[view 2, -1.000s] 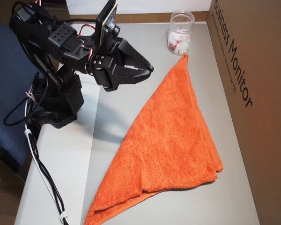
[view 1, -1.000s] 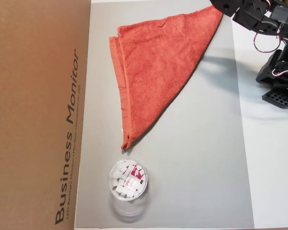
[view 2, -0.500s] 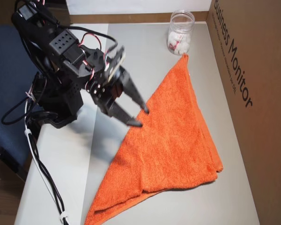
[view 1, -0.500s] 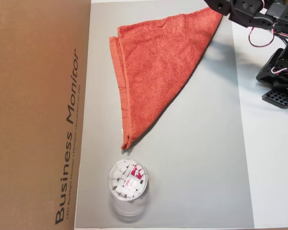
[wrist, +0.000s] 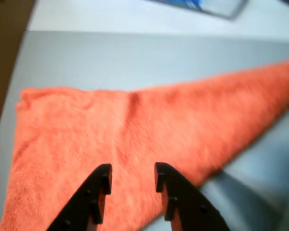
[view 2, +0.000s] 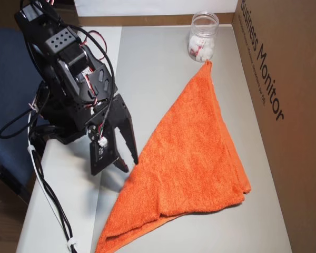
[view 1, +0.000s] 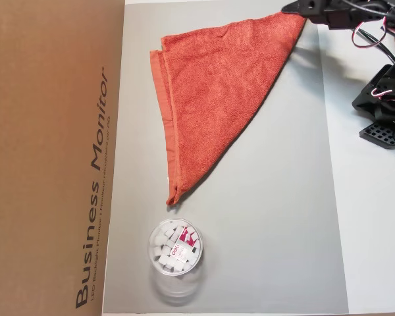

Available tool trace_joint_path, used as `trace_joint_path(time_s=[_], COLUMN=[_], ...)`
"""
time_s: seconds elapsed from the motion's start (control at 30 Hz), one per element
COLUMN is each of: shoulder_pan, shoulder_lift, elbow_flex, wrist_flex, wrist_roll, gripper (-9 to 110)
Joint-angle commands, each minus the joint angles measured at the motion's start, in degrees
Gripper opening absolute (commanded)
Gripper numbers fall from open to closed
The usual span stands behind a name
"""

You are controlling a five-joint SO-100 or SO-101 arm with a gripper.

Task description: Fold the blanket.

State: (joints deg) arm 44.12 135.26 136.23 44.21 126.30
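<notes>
One blanket (view 2: pixel 195 153) folded into a triangle on the grey mat (view 2: pixel 163 58), gripper (view 2: pixel 127 163) poised at its long edge, jaws narrowly parted, holding nothing.

Triangle-folded blanket (view 1: pixel 214 92) beside cardboard box (view 1: pixel 49 151)

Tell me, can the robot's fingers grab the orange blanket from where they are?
Not yet. The open fingers hang too high over the blanket's long slanted edge, and nothing lies between them.
</notes>
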Motion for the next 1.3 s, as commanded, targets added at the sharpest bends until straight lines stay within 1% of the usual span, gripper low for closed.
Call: trace_joint_path(time_s=[0.0, 0.17, 0.33, 0.43, 0.73, 1.03, 1.17, 1.27], shoulder_pan=[0.0, 1.1, 4.9, 7.5, 11.2, 10.7, 11.2, 11.1], shoulder_lift=[0.2, 0.2, -0.4, -0.6, -0.8, -3.2, -8.7, -11.9], elbow_flex=[-5.2, -6.1, -3.2, 0.1, 12.4, 18.5, 17.8, 17.6], wrist_flex=[8.5, 14.2, 13.3, 9.2, -8.3, -16.3, -20.6, -25.1], wrist_roll=[4.6, 9.5, 9.9, 9.9, 11.3, 14.3, 14.3, 14.3], gripper=[9, 9, 9, 9, 9, 9, 17, 19])
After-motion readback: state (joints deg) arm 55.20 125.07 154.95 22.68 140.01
